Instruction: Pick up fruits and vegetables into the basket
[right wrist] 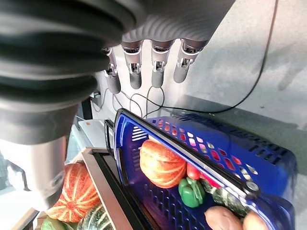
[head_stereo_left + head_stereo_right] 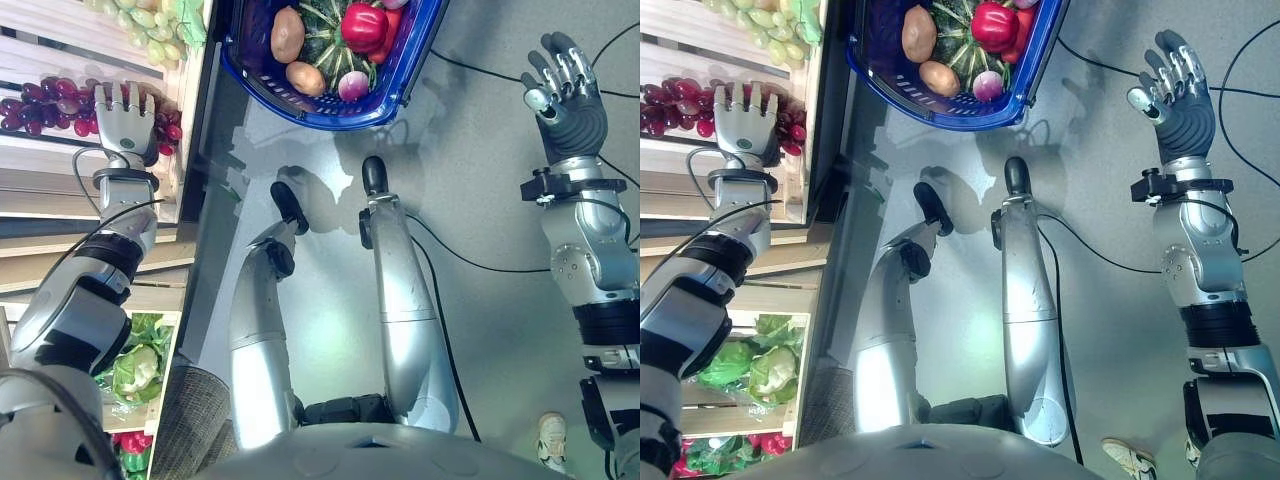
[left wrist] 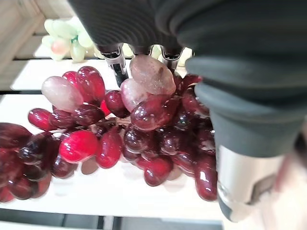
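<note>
Left hand (image 2: pixel 127 125) over red grapes (image 3: pixel 120 139) — bunch lying lengthwise along shelf (image 3: pixel 115 191)

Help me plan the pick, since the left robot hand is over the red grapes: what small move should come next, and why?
Probably curl the left robot hand around the red grapes. Its fingers lie straight over the bunch on the wooden shelf, nothing gripped yet. The blue basket on the floor already holds produce, and the right robot hand hangs open beside it.
</note>
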Controlling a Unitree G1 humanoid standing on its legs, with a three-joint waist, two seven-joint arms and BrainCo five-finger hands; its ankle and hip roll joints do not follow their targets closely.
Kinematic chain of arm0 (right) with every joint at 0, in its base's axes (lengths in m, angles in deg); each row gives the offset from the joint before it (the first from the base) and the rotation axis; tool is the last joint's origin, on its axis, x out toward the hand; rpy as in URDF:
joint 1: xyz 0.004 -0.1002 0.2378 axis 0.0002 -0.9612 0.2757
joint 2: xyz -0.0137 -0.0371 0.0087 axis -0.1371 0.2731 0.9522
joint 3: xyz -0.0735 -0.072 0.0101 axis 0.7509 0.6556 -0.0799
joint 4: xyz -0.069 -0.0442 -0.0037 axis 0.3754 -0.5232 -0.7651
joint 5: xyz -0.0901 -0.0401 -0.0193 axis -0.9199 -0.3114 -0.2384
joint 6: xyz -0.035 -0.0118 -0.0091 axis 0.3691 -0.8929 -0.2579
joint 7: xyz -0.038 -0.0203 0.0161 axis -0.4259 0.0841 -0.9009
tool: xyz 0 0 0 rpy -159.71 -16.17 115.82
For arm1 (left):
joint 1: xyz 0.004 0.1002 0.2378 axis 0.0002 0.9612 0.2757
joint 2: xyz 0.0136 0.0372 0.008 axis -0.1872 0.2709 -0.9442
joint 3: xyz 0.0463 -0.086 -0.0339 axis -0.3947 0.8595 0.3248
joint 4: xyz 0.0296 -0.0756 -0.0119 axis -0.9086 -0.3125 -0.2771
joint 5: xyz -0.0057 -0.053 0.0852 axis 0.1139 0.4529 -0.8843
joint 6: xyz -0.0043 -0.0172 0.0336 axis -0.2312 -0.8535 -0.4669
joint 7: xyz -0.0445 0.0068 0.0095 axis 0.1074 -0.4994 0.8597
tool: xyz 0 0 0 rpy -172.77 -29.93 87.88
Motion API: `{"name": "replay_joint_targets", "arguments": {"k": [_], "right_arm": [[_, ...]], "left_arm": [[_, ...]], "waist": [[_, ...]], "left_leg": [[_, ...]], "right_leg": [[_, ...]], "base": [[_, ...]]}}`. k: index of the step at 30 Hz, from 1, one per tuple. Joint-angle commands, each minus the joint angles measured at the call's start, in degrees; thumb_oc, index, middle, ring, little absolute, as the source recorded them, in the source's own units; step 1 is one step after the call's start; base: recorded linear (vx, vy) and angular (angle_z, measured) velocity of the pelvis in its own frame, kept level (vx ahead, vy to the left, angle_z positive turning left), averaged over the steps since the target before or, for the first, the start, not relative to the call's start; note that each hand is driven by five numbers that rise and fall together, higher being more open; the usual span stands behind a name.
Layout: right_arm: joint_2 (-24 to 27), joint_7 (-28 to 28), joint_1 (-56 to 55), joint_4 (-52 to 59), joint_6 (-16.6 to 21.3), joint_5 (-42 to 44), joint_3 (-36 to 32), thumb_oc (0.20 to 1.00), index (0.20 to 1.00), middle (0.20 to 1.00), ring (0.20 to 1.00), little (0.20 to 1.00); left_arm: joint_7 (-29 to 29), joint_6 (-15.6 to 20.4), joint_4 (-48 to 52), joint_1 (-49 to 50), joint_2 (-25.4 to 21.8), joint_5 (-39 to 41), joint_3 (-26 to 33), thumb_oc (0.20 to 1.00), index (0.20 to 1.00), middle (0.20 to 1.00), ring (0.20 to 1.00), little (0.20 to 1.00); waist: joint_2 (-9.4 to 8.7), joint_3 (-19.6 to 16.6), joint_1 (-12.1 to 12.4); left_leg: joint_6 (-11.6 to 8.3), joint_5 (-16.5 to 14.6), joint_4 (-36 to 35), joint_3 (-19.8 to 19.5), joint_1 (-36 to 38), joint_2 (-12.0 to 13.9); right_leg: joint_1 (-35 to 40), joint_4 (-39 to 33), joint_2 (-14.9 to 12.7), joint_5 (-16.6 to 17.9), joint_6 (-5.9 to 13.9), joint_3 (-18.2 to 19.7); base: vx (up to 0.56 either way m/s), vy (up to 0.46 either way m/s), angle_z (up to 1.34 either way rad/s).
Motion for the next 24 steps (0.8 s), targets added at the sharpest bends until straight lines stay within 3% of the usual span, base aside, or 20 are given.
{"name": "replay_joint_targets", "arguments": {"k": [1, 15, 16, 17, 18, 19, 24], "right_arm": [[0.60, -0.31, -1.42, 3.63, 3.52, -0.02, -1.30, 1.000, 1.000, 1.000, 1.000, 1.000], [1.66, -0.12, 0.57, 3.37, 5.17, 0.55, -0.07, 1.000, 1.000, 1.000, 1.000, 1.000], [1.86, 0.06, 0.87, 3.06, 5.31, 0.67, 0.02, 1.000, 1.000, 1.000, 1.000, 1.000], [1.91, 0.27, 1.04, 3.00, 5.35, 0.71, 0.08, 1.000, 1.000, 1.000, 1.000, 1.000], [1.93, 0.33, 1.09, 3.02, 5.39, 0.68, 0.12, 1.000, 1.000, 1.000, 1.000, 1.000], [2.10, 0.43, 1.25, 3.02, 5.61, 0.73, 0.37, 1.000, 1.000, 1.000, 1.000, 1.000], [2.34, 0.77, 2.27, 2.65, 5.66, 0.23, 1.00, 1.000, 1.000, 1.000, 1.000, 1.000]], "left_arm": [[-1.79, -5.18, -6.21, 2.39, -0.87, -1.93, 2.56, 1.000, 1.000, 1.000, 1.000, 1.000], [-3.19, -4.11, -10.86, 1.35, -0.13, 4.50, 1.65, 1.000, 1.000, 1.000, 1.000, 1.000], [-4.00, -3.42, -11.22, 1.23, -0.16, 5.28, 1.57, 0.595, 0.595, 0.595, 0.595, 0.595], [-4.70, -3.19, -11.34, 1.16, -0.03, 5.76, 1.52, 0.442, 0.442, 0.442, 0.442, 0.442], [-4.79, -3.14, -11.37, 1.12, 0.01, 5.90, 1.49, 0.442, 0.442, 0.442, 0.442, 0.442], [-4.40, -2.53, -11.50, 0.83, -0.05, 6.77, 1.39, 0.200, 0.200, 0.200, 0.200, 0.200], [-5.88, -0.46, -11.97, 0.48, 0.29, 11.20, 1.31, 0.200, 0.200, 0.200, 0.200, 0.200]], "waist": [[-1.05, -1.77, -2.04], [-1.38, -1.77, -2.32], [-1.37, -1.77, -2.32], [-1.38, -1.77, -2.35], [-1.39, -1.77, -2.36], [-1.39, -1.77, -2.40], [-1.20, -1.77, -2.38]], "left_leg": [[-0.40, -6.46, 5.62, 0.52, -1.35, -1.31], [-0.80, -6.49, 6.74, 0.61, -3.63, -1.13], [-0.82, -6.53, 6.69, 0.65, -3.57, -1.12], [-0.84, -6.49, 6.61, 0.69, -3.56, -1.08], [-0.85, -6.47, 6.58, 0.70, -3.56, -1.07], [-0.93, -6.39, 6.37, 0.76, -3.43, -1.06], [-1.22, -6.18, 5.80, 0.97, -2.82, -1.04]], "right_leg": [[-0.03, -0.82, 3.16, 1.50, 2.99, -1.91], [-2.28, 0.04, 3.69, 1.53, 2.91, -1.55], [-2.27, -0.02, 3.66, 1.52, 2.93, -1.54], [-2.25, -0.13, 3.68, 1.55, 2.90, -1.50], [-2.25, -0.16, 3.70, 1.57, 2.89, -1.49], [-2.18, -0.33, 3.75, 1.60, 2.91, -1.46], [-1.73, -0.80, 3.74, 1.71, 2.98, -1.26]], "base": [[0.00, 0.000, 0.00], [0.00, 0.010, -0.03], [-0.01, 0.020, -0.05], [0.00, 0.000, 0.00], [-0.01, 0.033, -0.01], [-0.01, 0.033, 0.00], [-0.01, 0.032, -0.01]]}}
